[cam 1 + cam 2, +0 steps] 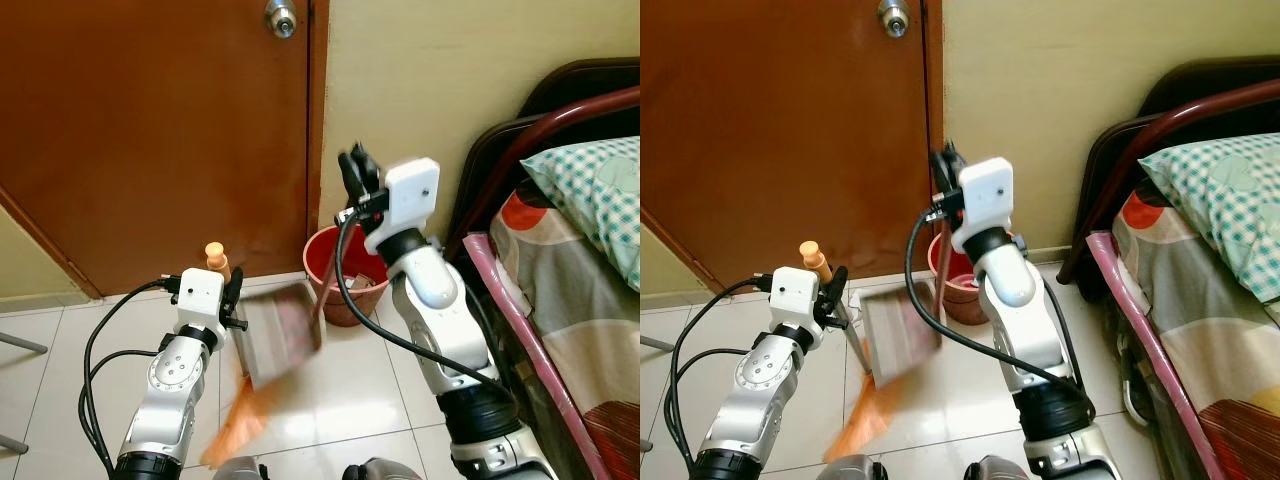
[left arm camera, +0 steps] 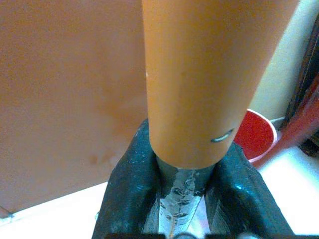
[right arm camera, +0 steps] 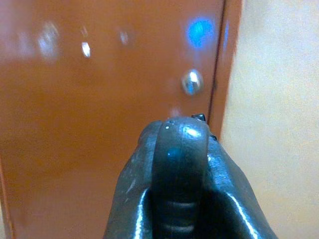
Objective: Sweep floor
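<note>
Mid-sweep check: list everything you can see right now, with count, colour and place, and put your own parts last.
Door: one, brown, ahead to the left, with a silver knob.
Wall: cream, right of the door.
Bin: one, red, on the floor at the foot of the wall by the door edge.
Broom: one, orange handle, blurred orange bristles low over the floor.
Dustpan: one, blurred, grey-brown, left of the bin.
Floor: white tiles.
Bed: one, dark frame, patterned cover, checked pillow, far right.
Left gripper: fingers shut on the broom handle.
Right gripper: raised toward the door, fingers shut on the dustpan handle.
</note>
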Available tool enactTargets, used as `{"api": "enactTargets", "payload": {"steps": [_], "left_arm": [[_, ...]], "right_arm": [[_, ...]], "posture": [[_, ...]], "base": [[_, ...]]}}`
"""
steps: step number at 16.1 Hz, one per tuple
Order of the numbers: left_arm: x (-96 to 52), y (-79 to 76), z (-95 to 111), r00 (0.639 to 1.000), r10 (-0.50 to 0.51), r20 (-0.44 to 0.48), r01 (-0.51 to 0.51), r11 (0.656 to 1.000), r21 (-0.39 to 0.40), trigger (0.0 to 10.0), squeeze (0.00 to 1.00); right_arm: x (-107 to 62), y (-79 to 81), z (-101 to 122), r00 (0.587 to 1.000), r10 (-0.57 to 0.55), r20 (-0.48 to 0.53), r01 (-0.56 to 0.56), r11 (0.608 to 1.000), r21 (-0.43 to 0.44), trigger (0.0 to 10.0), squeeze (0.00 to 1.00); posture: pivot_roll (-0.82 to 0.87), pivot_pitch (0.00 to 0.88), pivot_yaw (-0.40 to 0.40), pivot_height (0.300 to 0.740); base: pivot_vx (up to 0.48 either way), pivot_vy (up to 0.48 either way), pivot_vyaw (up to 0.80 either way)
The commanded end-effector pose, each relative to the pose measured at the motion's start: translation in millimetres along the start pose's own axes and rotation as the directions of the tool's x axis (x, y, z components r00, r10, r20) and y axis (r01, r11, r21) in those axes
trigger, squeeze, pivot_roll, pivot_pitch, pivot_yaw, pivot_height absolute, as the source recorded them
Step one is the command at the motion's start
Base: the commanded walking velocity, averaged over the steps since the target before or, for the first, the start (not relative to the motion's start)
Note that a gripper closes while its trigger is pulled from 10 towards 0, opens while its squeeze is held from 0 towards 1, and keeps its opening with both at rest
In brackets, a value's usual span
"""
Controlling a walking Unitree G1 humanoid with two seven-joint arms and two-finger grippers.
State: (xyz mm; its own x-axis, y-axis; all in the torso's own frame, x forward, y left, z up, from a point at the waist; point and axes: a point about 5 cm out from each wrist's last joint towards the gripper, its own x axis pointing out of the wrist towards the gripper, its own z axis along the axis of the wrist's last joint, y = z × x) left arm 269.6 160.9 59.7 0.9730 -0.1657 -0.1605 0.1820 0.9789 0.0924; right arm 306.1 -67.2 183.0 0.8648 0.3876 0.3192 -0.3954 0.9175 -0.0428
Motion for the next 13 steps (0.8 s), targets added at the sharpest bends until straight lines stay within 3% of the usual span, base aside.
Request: {"api": "enactTargets", "payload": {"steps": [1, 5, 9, 11, 13], "left_arm": [[-3.8, -1.4, -10, 0.998, -0.013, -0.059, 0.013, 1.000, -0.002, 10.0, 0.00], [-4.1, 1.3, -10, 0.998, -0.017, -0.065, 0.018, 1.000, 0.015, 10.0, 0.00], [-4.6, 1.2, -7, 0.998, -0.028, -0.061, 0.031, 0.999, 0.039, 10.0, 0.00], [-5.5, 1.2, -5, 0.998, -0.027, -0.052, 0.029, 0.999, 0.044, 10.0, 0.00], [-8.0, 1.1, -6, 0.999, -0.018, -0.051, 0.020, 0.999, 0.039, 10.0, 0.00]], "right_arm": [[-1.6, -7.2, 4, 0.999, -0.044, 0.026, 0.044, 0.999, -0.003, 10.0, 0.00], [-14.6, -15.9, -14, 0.994, -0.104, -0.040, 0.102, 0.994, -0.032, 10.0, 0.00], [-39.1, -38.1, -37, 0.964, -0.228, -0.139, 0.227, 0.974, -0.024, 10.0, 0.00], [-57.1, -54.7, -52, 0.918, -0.326, -0.228, 0.340, 0.940, 0.027, 10.0, 0.00], [-71.3, -65.4, -63, 0.882, -0.373, -0.289, 0.396, 0.918, 0.023, 10.0, 0.00]], "posture": [[0.01, 0.054, -0.027, 0.740], [0.04, 0.062, -0.016, 0.740], [0.10, 0.072, -0.035, 0.740], [0.11, 0.076, -0.046, 0.740], [0.11, 0.078, -0.071, 0.740]], "base": [[0.000, 0.000, 0.00], [0.000, 0.000, 0.00], [0.000, 0.000, 0.00], [0.000, 0.000, 0.00], [0.000, 0.000, 0.00]]}}
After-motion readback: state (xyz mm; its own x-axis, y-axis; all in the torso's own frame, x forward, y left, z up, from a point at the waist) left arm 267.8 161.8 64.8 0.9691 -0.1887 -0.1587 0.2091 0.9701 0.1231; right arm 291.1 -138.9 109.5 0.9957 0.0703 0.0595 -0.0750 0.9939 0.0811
